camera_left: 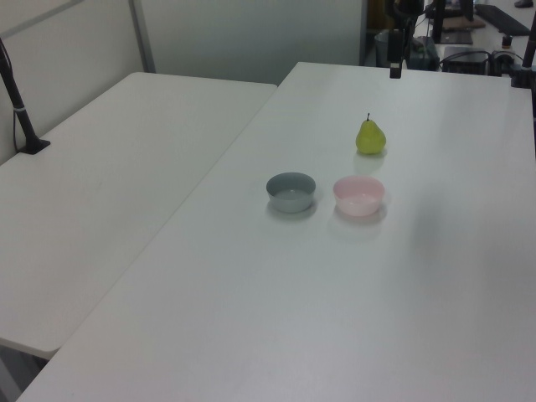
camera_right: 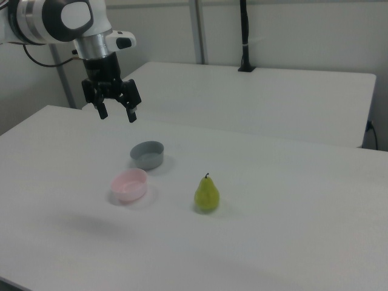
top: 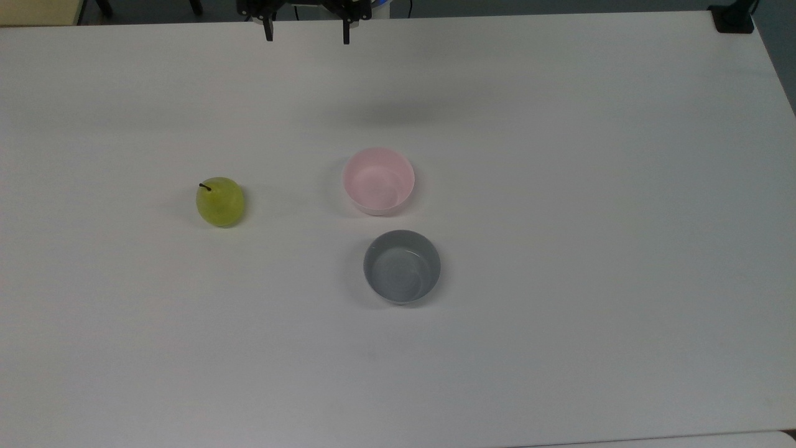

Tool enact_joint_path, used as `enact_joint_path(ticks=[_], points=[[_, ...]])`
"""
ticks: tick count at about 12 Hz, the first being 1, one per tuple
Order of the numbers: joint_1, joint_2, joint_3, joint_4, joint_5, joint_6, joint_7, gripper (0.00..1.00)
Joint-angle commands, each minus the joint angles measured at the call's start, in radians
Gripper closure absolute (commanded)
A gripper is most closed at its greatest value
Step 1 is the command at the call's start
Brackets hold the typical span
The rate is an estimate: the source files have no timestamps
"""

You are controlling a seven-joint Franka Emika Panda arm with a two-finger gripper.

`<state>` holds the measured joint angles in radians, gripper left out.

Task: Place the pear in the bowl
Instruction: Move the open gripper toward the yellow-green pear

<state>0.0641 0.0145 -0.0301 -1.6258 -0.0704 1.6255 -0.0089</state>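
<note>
The yellow-green pear (top: 220, 201) stands upright on the white table, dark stem up, toward the top view's left. The pale pink bowl (top: 378, 180) sits empty near the middle, a bowl's width or two to the pear's right in the top view. My gripper (top: 307, 34) hangs high above the table's far edge, open, with nothing between its fingers. In the right view the gripper (camera_right: 117, 114) hovers behind and above the pink bowl (camera_right: 128, 185), far from the pear (camera_right: 207, 194). The left view shows the pear (camera_left: 370, 137) behind the pink bowl (camera_left: 358, 195).
An empty grey bowl (top: 402, 266) sits close to the pink one, just below it in the top view. A second white table (camera_left: 84, 193) adjoins on the left view's left, with a black clamped post (camera_left: 21, 100). Another black clamp (top: 734, 18) grips the top view's far right corner.
</note>
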Motion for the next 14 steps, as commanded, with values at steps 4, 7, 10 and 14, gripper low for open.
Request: enact_joint_path(ticks=[4, 7, 10, 14], points=[[-0.001, -0.005, -0.01, -0.003, -0.017, -0.01, -0.009, 0.0], [-0.027, 0.013, -0.011, -0.003, -0.019, 0.003, -0.019, 0.0], [-0.082, 0.05, -0.011, -0.003, -0.019, 0.082, -0.09, 0.0], [-0.161, 0.122, -0.011, -0.006, -0.02, 0.154, -0.209, 0.0]])
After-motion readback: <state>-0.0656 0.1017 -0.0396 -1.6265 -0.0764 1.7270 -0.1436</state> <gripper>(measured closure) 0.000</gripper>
